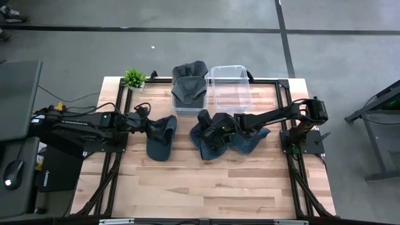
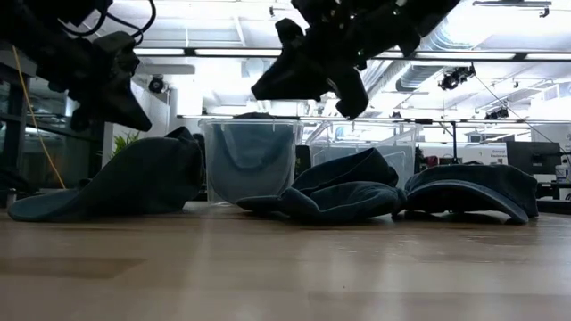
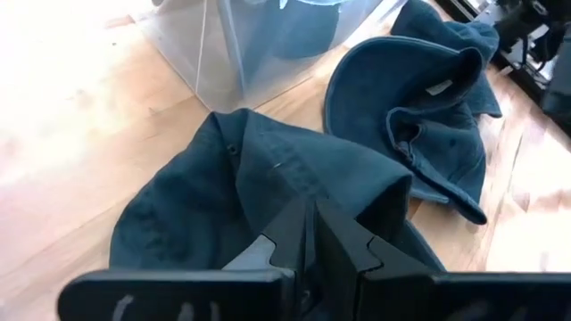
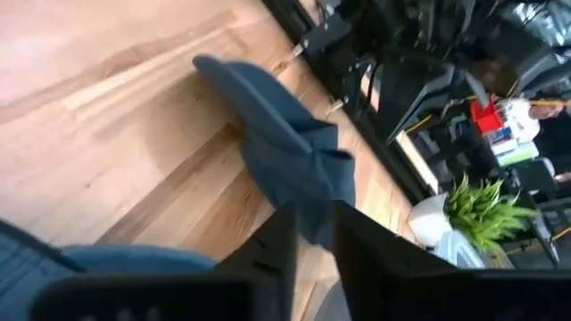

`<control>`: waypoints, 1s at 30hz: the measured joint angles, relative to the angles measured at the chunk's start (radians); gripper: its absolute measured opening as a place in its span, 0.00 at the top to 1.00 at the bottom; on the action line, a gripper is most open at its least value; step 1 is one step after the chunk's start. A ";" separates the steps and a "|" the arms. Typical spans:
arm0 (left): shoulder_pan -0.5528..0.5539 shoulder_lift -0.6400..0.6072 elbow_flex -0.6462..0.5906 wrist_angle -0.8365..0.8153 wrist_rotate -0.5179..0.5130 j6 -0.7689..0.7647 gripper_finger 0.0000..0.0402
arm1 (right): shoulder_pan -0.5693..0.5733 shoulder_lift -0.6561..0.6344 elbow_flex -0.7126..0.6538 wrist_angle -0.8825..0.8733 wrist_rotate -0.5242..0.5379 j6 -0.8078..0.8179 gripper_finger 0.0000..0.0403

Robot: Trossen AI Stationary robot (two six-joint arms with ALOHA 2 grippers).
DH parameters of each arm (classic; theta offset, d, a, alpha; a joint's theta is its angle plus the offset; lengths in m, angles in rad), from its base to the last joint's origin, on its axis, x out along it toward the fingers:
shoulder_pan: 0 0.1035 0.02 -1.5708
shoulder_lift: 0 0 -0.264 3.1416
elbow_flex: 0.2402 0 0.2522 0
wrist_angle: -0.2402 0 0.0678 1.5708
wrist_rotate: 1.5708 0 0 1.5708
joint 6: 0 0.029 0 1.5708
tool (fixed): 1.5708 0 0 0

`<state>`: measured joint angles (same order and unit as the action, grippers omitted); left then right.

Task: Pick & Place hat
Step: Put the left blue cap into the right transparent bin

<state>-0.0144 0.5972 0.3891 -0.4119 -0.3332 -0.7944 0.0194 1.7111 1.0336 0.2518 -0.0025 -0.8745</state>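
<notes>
Three dark blue hats lie loose on the tabletop, a fourth in a bin

Left gripper (image 1: 152,129) is closed above the crumpled left hat (image 1: 160,138) near the table's middle; right gripper (image 1: 215,133), slightly parted, hangs over two heaped hats (image 1: 234,139). Behind, toward the far edge: filled bin (image 1: 187,100), empty bin (image 1: 230,88), small plant (image 1: 134,78)

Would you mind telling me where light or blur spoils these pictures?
Left wrist view: the table is washed out pale beside the bin. Low view: bright ceiling lights turn both arms into silhouettes, and the near tabletop is blurred. Right wrist view: the right gripper is soft, as is the plant. High view: evenly lit.
</notes>
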 joint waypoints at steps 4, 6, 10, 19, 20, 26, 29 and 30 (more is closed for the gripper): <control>0.000 0.000 -0.001 0.005 -0.004 0.000 0.94 | -0.007 0.011 0.000 0.045 -0.042 -0.002 0.70; 0.000 0.000 -0.001 0.002 -0.013 0.000 0.94 | -0.015 0.035 0.000 0.090 -0.062 0.000 0.64; 0.001 0.000 -0.001 0.000 -0.018 -0.010 0.94 | -0.027 0.107 0.001 0.226 -0.033 -0.011 0.54; 0.001 0.017 -0.001 0.000 -0.018 -0.067 0.94 | -0.029 0.236 0.174 0.185 0.007 0.011 0.46; 0.001 0.024 -0.001 -0.003 -0.018 -0.074 0.94 | -0.031 0.246 0.197 0.150 0.006 0.010 0.45; 0.001 0.062 -0.001 0.000 -0.017 -0.093 0.94 | -0.061 0.309 0.328 -0.032 -0.007 0.010 0.45; 0.001 0.074 -0.001 0.002 -0.017 -0.094 0.94 | -0.077 0.324 0.367 -0.104 -0.031 0.010 0.45; 0.001 0.076 -0.001 -0.002 -0.017 -0.094 0.94 | -0.082 0.324 0.372 -0.127 -0.038 0.009 0.45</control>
<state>-0.0139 0.6727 0.3885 -0.4135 -0.3500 -0.8883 -0.0623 2.0354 1.4060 0.1249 -0.0409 -0.8650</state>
